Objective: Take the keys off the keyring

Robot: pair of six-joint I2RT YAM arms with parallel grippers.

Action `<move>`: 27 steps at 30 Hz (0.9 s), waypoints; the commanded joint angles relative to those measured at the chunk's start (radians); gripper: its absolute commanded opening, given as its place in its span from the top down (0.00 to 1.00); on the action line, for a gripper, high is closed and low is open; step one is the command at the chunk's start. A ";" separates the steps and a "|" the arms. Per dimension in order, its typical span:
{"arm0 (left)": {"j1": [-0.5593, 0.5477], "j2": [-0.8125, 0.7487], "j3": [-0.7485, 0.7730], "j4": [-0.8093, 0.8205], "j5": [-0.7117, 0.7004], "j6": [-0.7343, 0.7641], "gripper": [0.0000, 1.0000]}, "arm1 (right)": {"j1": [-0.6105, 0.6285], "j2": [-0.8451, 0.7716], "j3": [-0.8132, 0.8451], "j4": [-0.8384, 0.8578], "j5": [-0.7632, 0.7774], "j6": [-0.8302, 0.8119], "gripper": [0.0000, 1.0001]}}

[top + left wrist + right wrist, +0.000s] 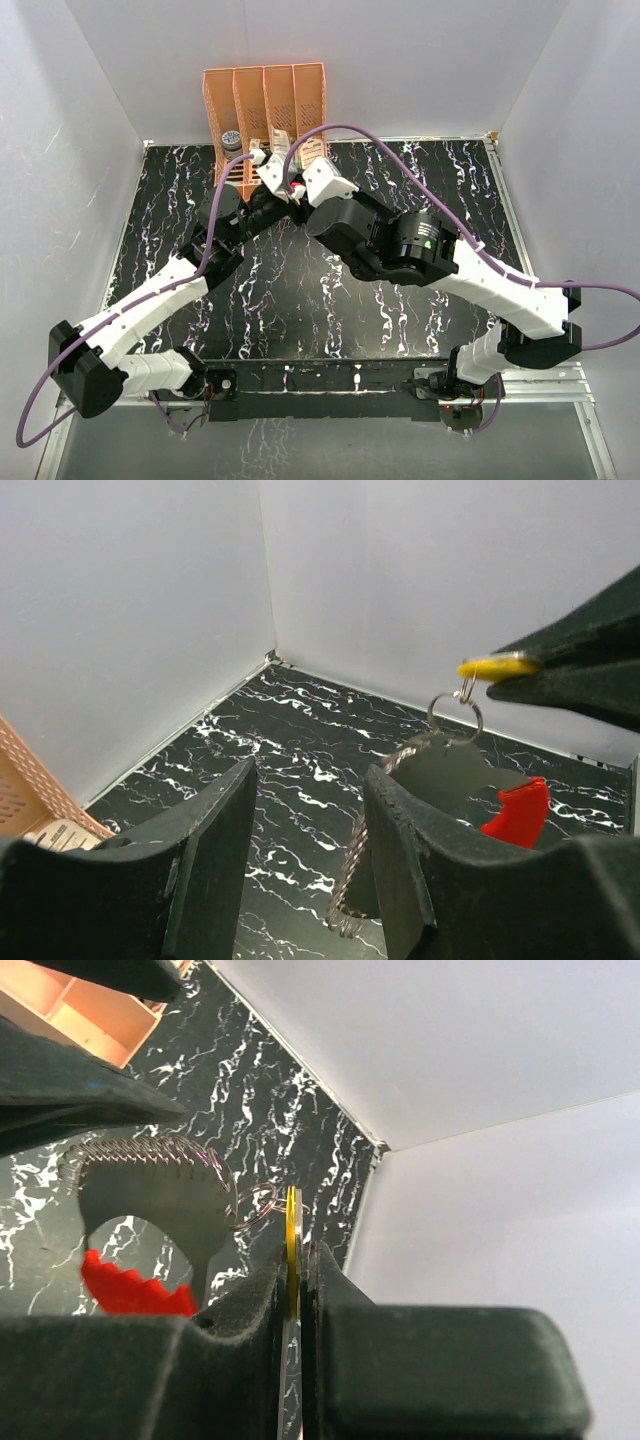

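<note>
Where the two arms meet near the far edge of the table [300, 300], left of its middle and just in front of the rack [265, 100], the key [292, 1225] is held up off the tabletop. The right gripper [298, 1260] has its fingers pressed together on the key's yellow head, which shows edge-on in the right wrist view and sticks out a little past the fingertips. The ring [455, 716], a thin wire loop, hangs from the key's end, and the key is not yet off it. Below the ring hangs the tag [160, 1210], a flat piece that looks grey here. It has a red part [517, 815] at its lower end. A wire coil [150, 1152] runs from the ring along the tag's edge.

The left gripper [310, 775] is close beside the ring with its fingers [215, 850] well apart, and the coil and the table behind it show in the gap between them. The coil hangs along the inner edge of one of its fingers, and the tag shows behind that finger. I cannot tell whether they touch it. The rack stands at the far edge, left of the middle.
</note>
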 commanded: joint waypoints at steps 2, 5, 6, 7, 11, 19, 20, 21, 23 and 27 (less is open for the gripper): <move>-0.003 -0.072 -0.021 0.011 0.001 -0.005 0.52 | 0.005 -0.055 0.064 0.107 0.081 -0.145 1.00; -0.002 -0.081 -0.034 0.041 0.047 -0.013 0.46 | 0.006 -0.086 0.015 0.211 0.076 -0.218 1.00; -0.002 -0.082 -0.037 0.054 0.065 -0.016 0.45 | 0.006 -0.095 0.001 0.236 0.077 -0.234 1.00; -0.003 -0.084 -0.044 0.075 0.091 -0.019 0.43 | 0.006 -0.103 -0.012 0.257 0.077 -0.247 1.00; -0.003 -0.081 -0.078 0.197 0.210 -0.030 0.38 | 0.005 -0.119 -0.026 0.286 0.062 -0.259 1.00; -0.001 0.049 0.005 0.283 0.230 -0.046 0.28 | 0.006 -0.140 -0.037 0.290 0.052 -0.248 1.00; -0.001 0.060 0.011 0.305 0.244 -0.048 0.26 | 0.006 -0.145 -0.043 0.293 0.050 -0.246 1.00; -0.001 0.071 0.015 0.326 0.251 -0.047 0.25 | 0.005 -0.149 -0.047 0.297 0.047 -0.245 1.00; -0.001 0.087 0.016 0.381 0.270 -0.041 0.23 | 0.006 -0.160 -0.061 0.307 0.038 -0.245 1.00; -0.001 0.106 0.004 0.474 0.311 -0.007 0.21 | 0.006 -0.182 -0.075 0.326 0.010 -0.242 1.00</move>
